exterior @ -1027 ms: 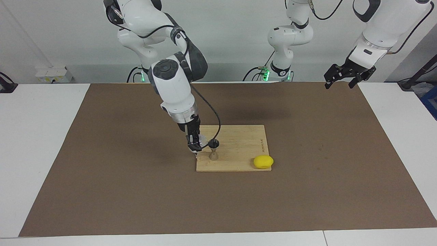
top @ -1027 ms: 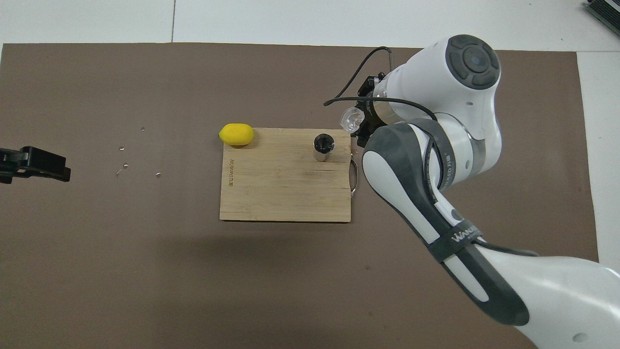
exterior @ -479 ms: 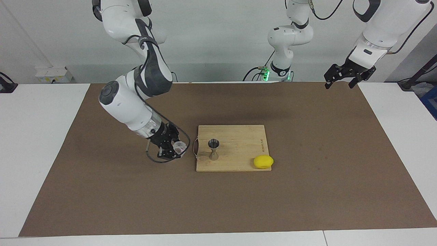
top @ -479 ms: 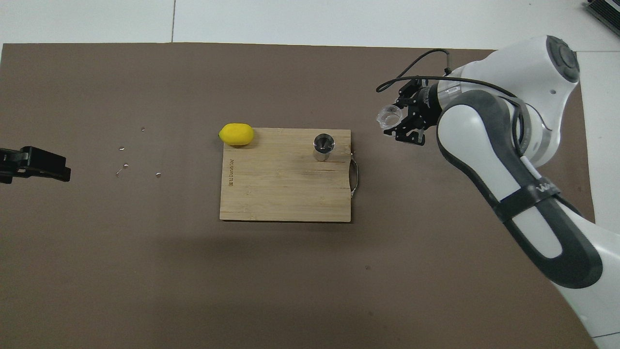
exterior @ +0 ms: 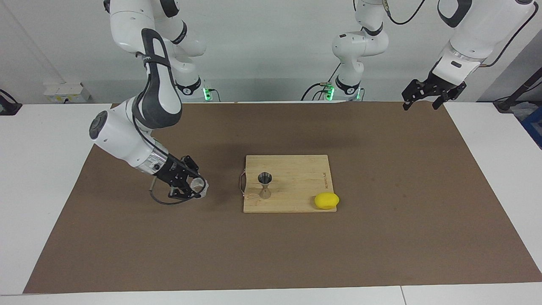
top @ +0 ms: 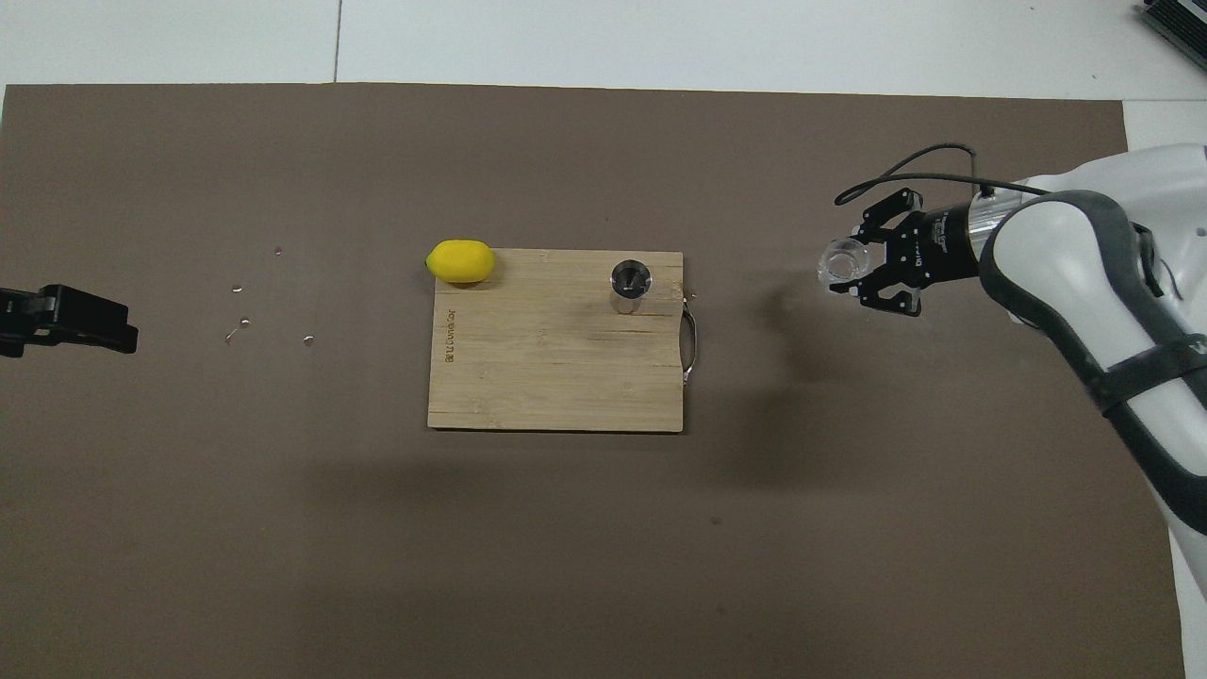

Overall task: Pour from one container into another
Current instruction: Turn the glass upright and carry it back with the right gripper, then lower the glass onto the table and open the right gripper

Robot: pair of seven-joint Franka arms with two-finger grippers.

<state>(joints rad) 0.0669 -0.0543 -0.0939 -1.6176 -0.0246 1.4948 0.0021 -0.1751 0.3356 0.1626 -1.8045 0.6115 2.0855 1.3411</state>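
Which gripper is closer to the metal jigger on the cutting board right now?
The right gripper. It holds the glass cup over the mat beside the cutting board where the jigger stands. The left gripper waits over the mat's edge at its own end.

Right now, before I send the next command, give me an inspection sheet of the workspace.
Surface: brown mat over a white table; a few small specks on it toward the left arm's end.
Job's things: glass cup held tilted in the right claw over bare mat, off the board; jigger upright on the cutting board, untouched.
Clutter: lemon at the board's corner, farther from the robots than the jigger.
Grippers: right claw shut on the glass cup; left claw waits, open, raised over the mat's edge.
Cables: black cable loops under the right claw.
Surroundings: white wall, socket box, arm bases.
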